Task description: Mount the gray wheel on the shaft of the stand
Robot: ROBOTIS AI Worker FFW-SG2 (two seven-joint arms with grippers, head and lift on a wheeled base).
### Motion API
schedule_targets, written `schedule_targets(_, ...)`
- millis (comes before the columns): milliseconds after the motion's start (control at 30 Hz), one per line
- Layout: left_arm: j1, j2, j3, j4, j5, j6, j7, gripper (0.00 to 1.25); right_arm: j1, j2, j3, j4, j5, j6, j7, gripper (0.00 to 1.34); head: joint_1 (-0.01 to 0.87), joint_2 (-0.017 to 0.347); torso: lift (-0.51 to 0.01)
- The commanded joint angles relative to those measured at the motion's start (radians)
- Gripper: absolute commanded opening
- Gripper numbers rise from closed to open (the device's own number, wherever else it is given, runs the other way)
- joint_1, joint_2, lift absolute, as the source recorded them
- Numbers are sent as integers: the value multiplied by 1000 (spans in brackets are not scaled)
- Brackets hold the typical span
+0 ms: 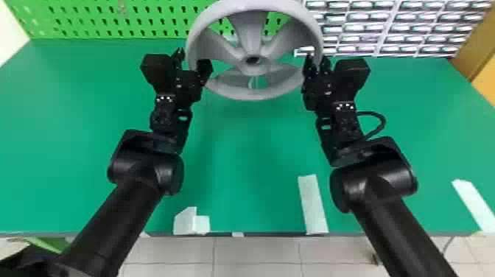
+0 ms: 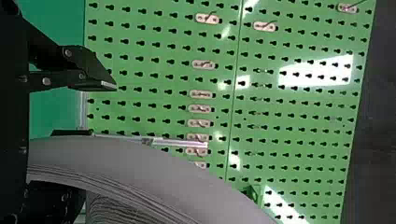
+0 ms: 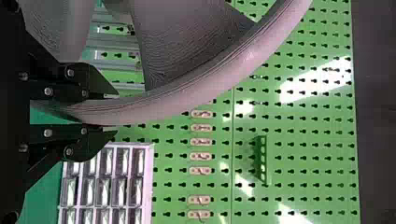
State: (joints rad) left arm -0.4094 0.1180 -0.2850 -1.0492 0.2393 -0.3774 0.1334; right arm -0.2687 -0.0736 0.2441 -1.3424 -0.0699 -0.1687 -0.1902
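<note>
Below both arms, I have the green counter [image 1: 254,147] spanning the head view. A green pegboard [image 1: 110,22] stands along its far side, cut off at the top edge. To the right of that board, a rack of small drawers [image 1: 386,22] is likewise cut off; I cannot make out its contents. The gray wheel [image 1: 254,94] is between the grippers over the far part of the counter, its uppermost rim outside the frame. Through its lower opening, a pale upright piece [image 1: 252,81] is partly visible; I cannot tell whether it belongs to the stand, or whether a shaft enters the hub [image 1: 243,68]. Right pincer [image 1: 317,60]: clenched on the rim, one finger on each face. Left pincer [image 1: 192,60]: released, spread around the rim; one finger [image 2: 93,79] stands apart from it, the other is partly hidden behind it. Pale strips [image 1: 313,204] mark the near side of the counter.
</note>
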Motion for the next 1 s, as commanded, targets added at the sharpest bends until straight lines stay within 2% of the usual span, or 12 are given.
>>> schedule_targets(0,11,-1,12,-31,-25,26,0,456,2,-2,1,-23,-2,23,-18,153,865,52,-101)
schedule_targets(367,15,-1,29,-63,-35,64,0,456,-6,-3,9,-50,-7,77,-18,153,865,52,-101)
schedule_targets(967,18,-3,43,-63,-40,118,2,459,-20,-5,17,-61,-11,192,-17,153,865,52,-101)
